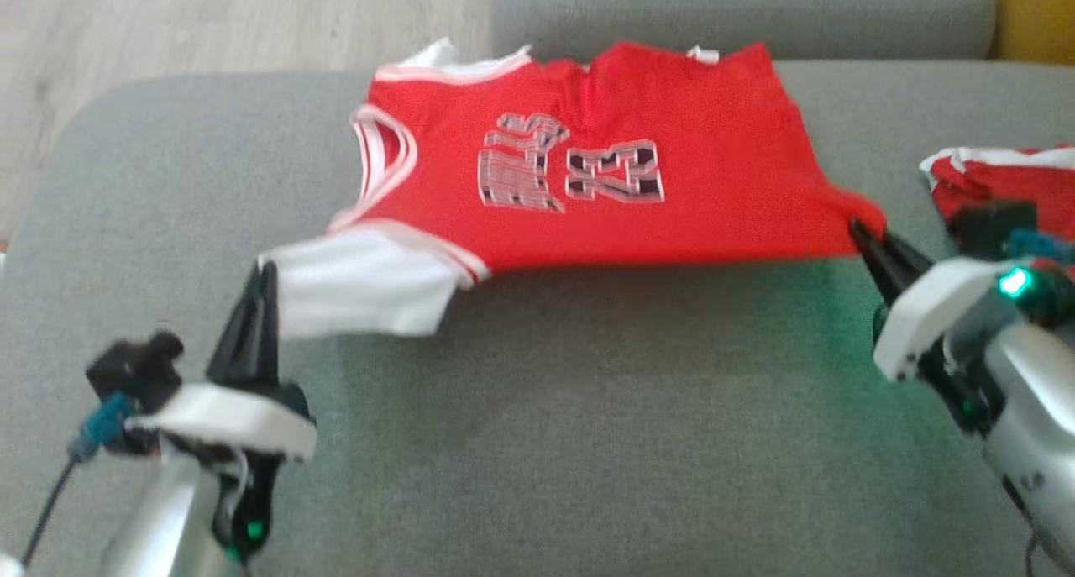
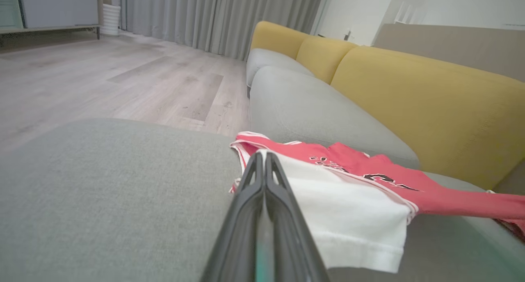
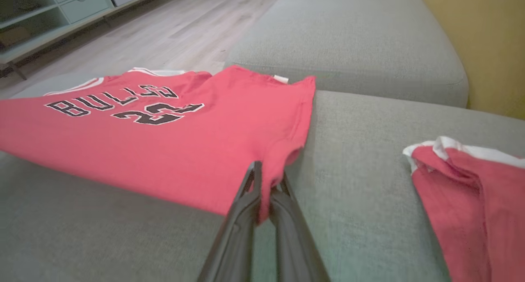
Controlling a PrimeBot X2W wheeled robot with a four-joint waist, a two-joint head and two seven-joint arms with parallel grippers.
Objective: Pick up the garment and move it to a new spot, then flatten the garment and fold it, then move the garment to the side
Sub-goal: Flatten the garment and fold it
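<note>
The jersey (image 1: 588,182) lay on the sofa (image 1: 588,409), long axis left to right, stretched between the left gripper (image 1: 263,275), which pinched its white end, and the right gripper (image 1: 858,228), which pinched its red corner. There were two red garments, counting the second garment (image 1: 1008,174) just beyond the right gripper.

I see bare grey cushion (image 1: 588,443) in front of the jersey (image 1: 714,182), wide enough to pass through. On my right a second red garment (image 1: 999,178) lies near the right gripper (image 1: 857,227), crowding that side.
</note>
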